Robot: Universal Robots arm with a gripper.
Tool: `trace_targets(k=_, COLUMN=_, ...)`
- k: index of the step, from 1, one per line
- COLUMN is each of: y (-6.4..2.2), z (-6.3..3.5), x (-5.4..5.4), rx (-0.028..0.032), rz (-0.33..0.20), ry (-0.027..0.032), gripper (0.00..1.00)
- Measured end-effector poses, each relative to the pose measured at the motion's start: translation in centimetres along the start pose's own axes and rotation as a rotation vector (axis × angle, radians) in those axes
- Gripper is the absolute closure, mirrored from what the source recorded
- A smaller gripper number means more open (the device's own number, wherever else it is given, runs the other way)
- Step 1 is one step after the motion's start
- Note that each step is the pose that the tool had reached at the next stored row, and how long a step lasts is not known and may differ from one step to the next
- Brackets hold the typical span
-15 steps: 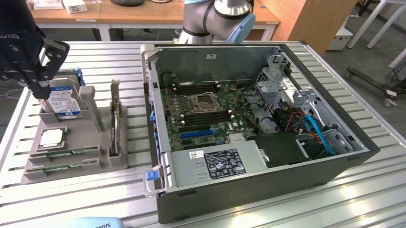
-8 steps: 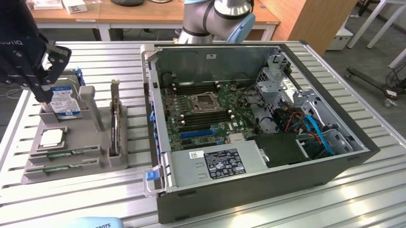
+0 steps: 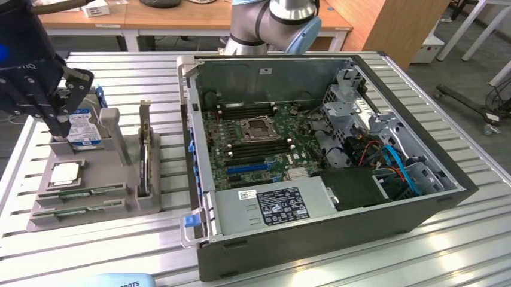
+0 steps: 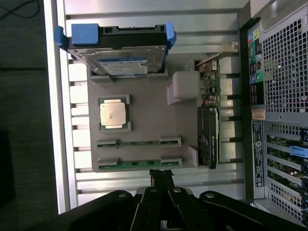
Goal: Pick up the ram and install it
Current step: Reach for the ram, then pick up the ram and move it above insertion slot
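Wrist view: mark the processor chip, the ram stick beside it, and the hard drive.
processor chip [image 4: 114, 114], wrist view, middle of its silver lid.
ram stick [image 4: 139, 142], wrist view, middle of its thin upper edge.
hard drive [image 4: 122, 65], wrist view, on its white-and-blue label.

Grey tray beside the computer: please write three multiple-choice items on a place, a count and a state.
1. Where is the processor chip? A in the grey tray; B on the floor; C on a chair.
2. How many ram sticks lie in the tray? A one; B two; C four.
3. The gripper is: A open; B shut on a ram stick; C shut, empty.
1 A, it lies between hard drive and sticks. 2 B, two slots hold sticks. 3 C, jaws closed, nothing between.
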State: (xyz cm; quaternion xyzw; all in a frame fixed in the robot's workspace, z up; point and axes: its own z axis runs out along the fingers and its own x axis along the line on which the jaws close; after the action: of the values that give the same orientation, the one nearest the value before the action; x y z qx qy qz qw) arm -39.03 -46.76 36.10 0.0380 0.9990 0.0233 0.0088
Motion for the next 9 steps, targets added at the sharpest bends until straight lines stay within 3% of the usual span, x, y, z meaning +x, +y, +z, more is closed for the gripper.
trace_targets(k=9, y=0.0, z=0.03, x=0.0, rx=-0.0001, rz=0.0, ry=0.0001, gripper=0.9)
